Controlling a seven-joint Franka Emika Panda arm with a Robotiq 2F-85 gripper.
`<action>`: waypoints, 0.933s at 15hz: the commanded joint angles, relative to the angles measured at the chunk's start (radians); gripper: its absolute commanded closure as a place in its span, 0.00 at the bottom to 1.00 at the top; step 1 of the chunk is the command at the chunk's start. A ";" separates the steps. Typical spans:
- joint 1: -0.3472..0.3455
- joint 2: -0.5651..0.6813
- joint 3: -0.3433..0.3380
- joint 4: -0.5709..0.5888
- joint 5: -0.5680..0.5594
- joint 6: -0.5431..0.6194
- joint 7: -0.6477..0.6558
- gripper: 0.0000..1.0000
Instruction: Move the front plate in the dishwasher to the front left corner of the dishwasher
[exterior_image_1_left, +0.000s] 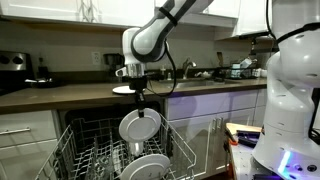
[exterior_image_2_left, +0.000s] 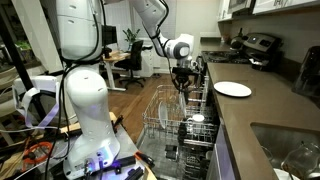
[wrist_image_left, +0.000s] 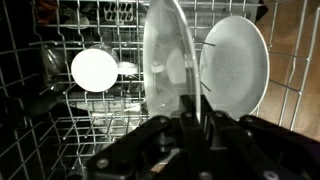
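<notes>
White and round, the front plate (exterior_image_1_left: 139, 127) hung upright over the dishwasher (exterior_image_1_left: 88, 150), its upper rim pinched between the closed-in fingers of the gripper (exterior_image_1_left: 141, 107); another plate (exterior_image_1_left: 150, 166) stood racked just below it

Three white plates, one cup, one dishwasher.
In an exterior view, one held plate (exterior_image_1_left: 140, 126) hangs from the one gripper (exterior_image_1_left: 140, 106). One racked plate (exterior_image_1_left: 150, 166) stands near us, and one counter plate (exterior_image_1_left: 122, 89) lies far back on the one counter (exterior_image_1_left: 60, 92). The wrist view shows two plates side by side and one round white cup (wrist_image_left: 95, 70) on the left. There is one dishwasher (exterior_image_1_left: 100, 125) with one wire rack (exterior_image_1_left: 72, 150).
</notes>
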 joint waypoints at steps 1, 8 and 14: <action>0.013 0.008 -0.012 0.065 -0.031 -0.004 0.020 0.93; 0.018 0.092 -0.001 0.208 -0.019 -0.006 -0.015 0.93; 0.016 0.199 0.013 0.338 -0.026 -0.006 -0.039 0.93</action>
